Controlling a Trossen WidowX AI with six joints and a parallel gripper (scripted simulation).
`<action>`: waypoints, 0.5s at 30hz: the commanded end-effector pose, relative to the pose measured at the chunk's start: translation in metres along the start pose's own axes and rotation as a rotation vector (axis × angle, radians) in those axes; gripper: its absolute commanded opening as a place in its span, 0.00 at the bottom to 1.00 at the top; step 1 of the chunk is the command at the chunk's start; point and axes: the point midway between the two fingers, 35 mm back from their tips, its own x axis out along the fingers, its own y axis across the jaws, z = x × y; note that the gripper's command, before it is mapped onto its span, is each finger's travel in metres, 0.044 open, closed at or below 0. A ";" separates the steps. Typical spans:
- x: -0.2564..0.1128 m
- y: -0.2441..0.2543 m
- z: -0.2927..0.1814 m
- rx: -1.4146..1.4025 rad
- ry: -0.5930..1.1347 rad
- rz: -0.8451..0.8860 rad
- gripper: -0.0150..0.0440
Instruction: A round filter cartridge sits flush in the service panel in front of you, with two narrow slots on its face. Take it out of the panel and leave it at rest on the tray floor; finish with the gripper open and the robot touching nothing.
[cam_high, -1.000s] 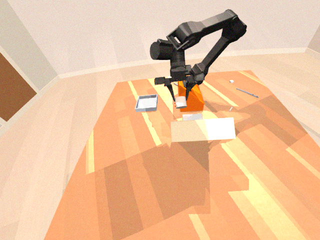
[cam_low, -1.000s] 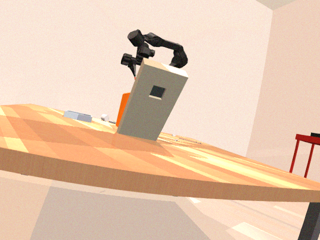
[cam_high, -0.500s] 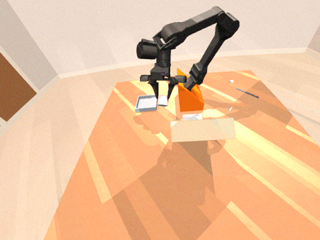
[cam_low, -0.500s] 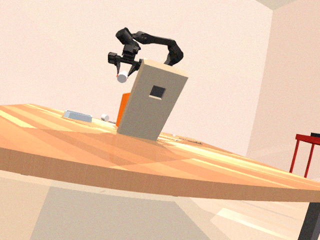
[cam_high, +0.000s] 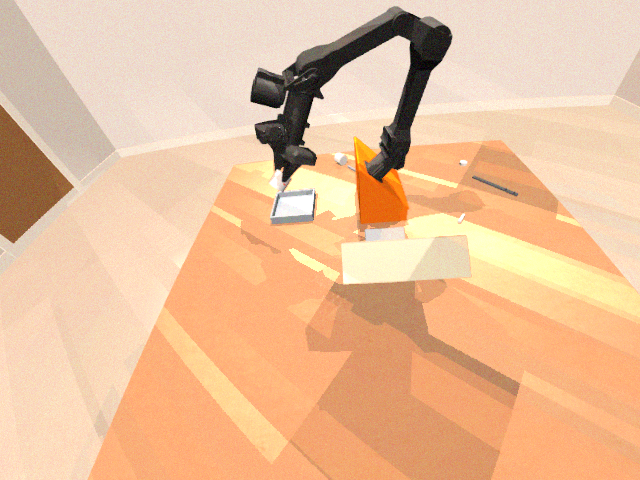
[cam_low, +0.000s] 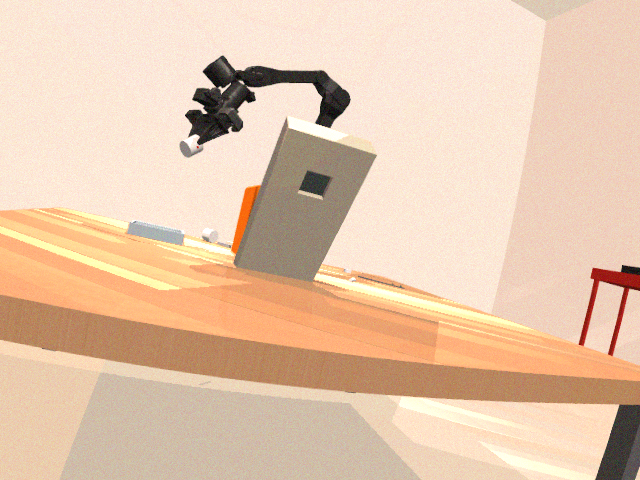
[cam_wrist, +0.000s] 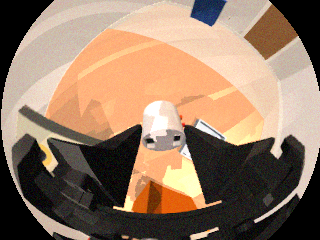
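Observation:
The white round cartridge (cam_high: 278, 180) (cam_low: 189, 146) (cam_wrist: 162, 117) is out of the service panel (cam_high: 405, 259) (cam_low: 289, 222), its two dark slots facing the wrist camera. My gripper (cam_high: 282, 177) (cam_low: 195, 140) (cam_wrist: 163, 128) is shut on it, one finger on each side, and holds it in the air, tilted. The grey-blue tray (cam_high: 293, 219) (cam_low: 155, 233) stands on the table below; in the top view the cartridge appears just beyond its back left corner. The tray is partly hidden by a finger in the wrist view.
An orange wedge (cam_high: 382, 204) (cam_low: 244, 222) (cam_wrist: 167, 201) stands behind the panel, at the arm's base. A white cylinder (cam_high: 340, 158) (cam_low: 209, 235) lies behind the tray. A dark rod (cam_high: 494, 186) and small white pieces lie to the right.

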 end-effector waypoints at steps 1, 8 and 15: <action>-0.001 -0.019 0.006 0.093 -0.022 -0.052 0.25; 0.010 -0.041 -0.001 0.147 -0.028 -0.086 0.25; 0.037 -0.096 -0.030 0.300 -0.037 -0.179 0.25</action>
